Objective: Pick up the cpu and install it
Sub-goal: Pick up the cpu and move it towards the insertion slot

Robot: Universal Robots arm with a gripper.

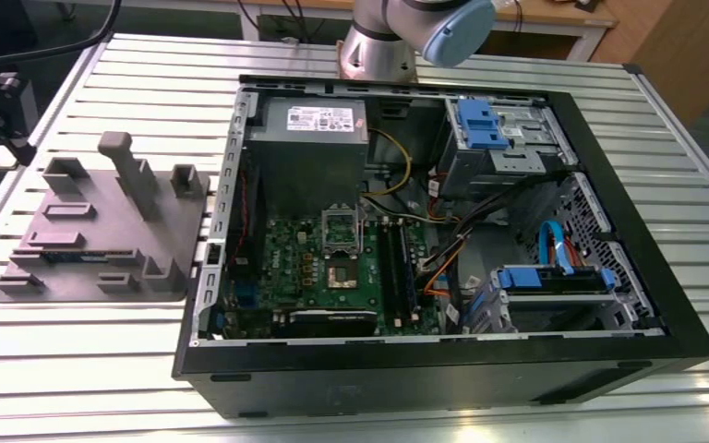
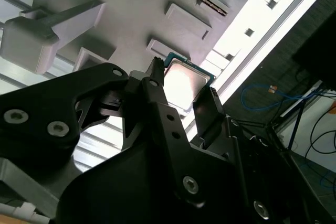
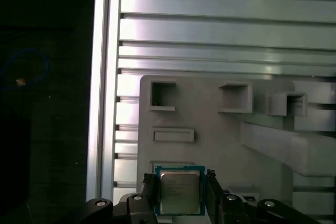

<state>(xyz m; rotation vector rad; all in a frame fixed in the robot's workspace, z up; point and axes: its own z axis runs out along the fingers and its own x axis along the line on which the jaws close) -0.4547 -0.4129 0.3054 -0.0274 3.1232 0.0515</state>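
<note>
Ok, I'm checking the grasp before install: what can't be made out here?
cpu: second wrist view, top washed out by glare, one edge behind the gripper.
cpu underside: both wrist views, faces away.
Motherboard socket: exterior view, too small to judge its state.

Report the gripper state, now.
The gripper is part open, holding the cpu between its two fingers.
</note>
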